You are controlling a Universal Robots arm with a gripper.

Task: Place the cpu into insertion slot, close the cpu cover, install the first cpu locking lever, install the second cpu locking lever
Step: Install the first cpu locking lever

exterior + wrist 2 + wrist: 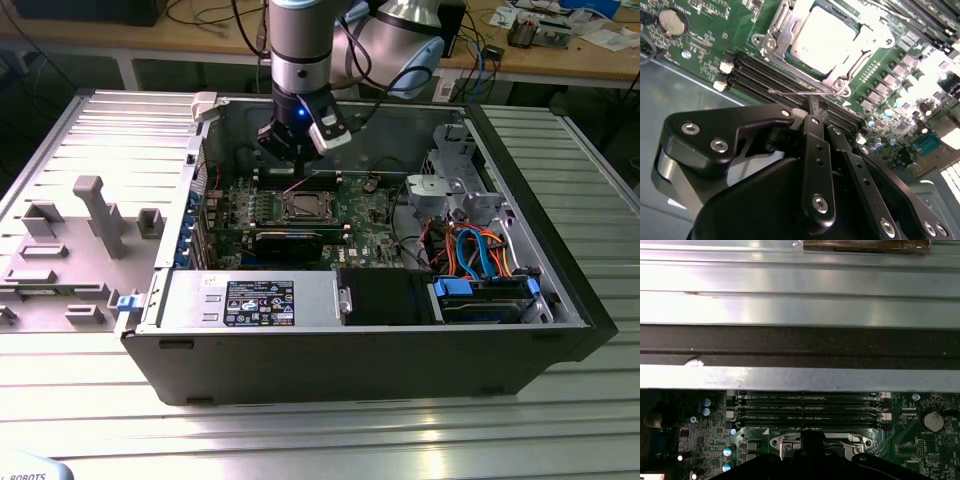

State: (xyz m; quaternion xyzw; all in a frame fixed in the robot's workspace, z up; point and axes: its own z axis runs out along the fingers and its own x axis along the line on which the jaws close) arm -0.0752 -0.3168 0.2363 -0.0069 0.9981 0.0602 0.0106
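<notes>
Gripper (812, 109) — black, fingers drawn fully together, tips at thin silver wire locking lever (790, 92), grip unconfirmed. Dull silver square cpu (825, 40) sits in silver-rimmed insertion slot (765, 44) under silver frame cpu cover (866, 36). Risk: springy lever slips off the tips — snaps back.

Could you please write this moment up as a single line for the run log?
cpu seated | cpu cover closed over it | gripper shut, tip at raised locking lever, contact unclear

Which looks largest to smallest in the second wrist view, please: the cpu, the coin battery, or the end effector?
1. end effector, though its nearness to the camera inflates it.
2. cpu.
3. coin battery, clearly smallest.
</notes>
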